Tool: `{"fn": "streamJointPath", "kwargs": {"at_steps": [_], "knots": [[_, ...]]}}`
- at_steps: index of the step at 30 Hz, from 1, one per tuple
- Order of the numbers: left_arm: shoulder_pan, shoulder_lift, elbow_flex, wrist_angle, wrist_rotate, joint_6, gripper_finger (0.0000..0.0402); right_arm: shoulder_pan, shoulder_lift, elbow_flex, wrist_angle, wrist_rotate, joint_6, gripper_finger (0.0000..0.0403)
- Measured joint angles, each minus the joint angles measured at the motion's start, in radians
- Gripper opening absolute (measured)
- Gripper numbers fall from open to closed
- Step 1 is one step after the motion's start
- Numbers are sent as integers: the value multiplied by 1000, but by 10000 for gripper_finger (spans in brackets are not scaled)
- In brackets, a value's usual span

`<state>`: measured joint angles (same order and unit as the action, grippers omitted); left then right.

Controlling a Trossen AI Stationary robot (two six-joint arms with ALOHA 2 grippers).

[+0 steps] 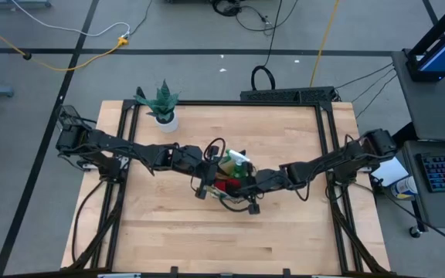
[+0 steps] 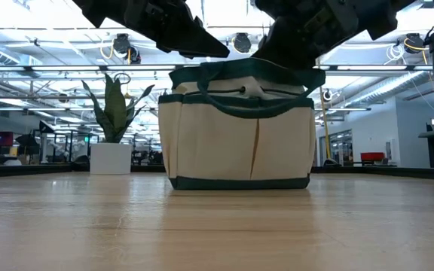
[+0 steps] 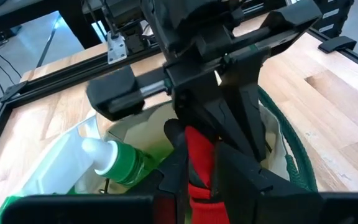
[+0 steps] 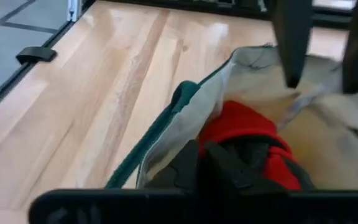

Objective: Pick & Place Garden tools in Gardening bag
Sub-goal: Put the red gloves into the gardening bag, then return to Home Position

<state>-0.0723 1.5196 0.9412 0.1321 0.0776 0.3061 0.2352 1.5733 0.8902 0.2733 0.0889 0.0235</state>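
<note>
While the right gripper pinches the red item at the gardening bag rim, it could snag the canvas. The left gripper crowds close — whether its fingers grip anything, I cannot tell — so the 2 could collide.

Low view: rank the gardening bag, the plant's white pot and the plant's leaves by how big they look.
1. gardening bag, by far the largest, though it also stands nearer the camera.
2. plant's leaves.
3. white pot, clearly smaller than the leaves.
</note>
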Motion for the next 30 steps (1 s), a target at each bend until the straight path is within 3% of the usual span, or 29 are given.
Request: {"fn": "streamJointPath", "kwargs": {"at_steps": [14, 20, 30], "knots": [[0, -6, 0, -5, -1, 0, 85, 10, -122, 0, -90, 41, -44, 106], [0, -49, -1, -36, -15, -3, 85, 28, -220, 0, -151, 41, -33, 106], [-16, -207, 1, -202, -139, -107, 85, 40, -358, -43, -144, 45, -8, 88]]}}
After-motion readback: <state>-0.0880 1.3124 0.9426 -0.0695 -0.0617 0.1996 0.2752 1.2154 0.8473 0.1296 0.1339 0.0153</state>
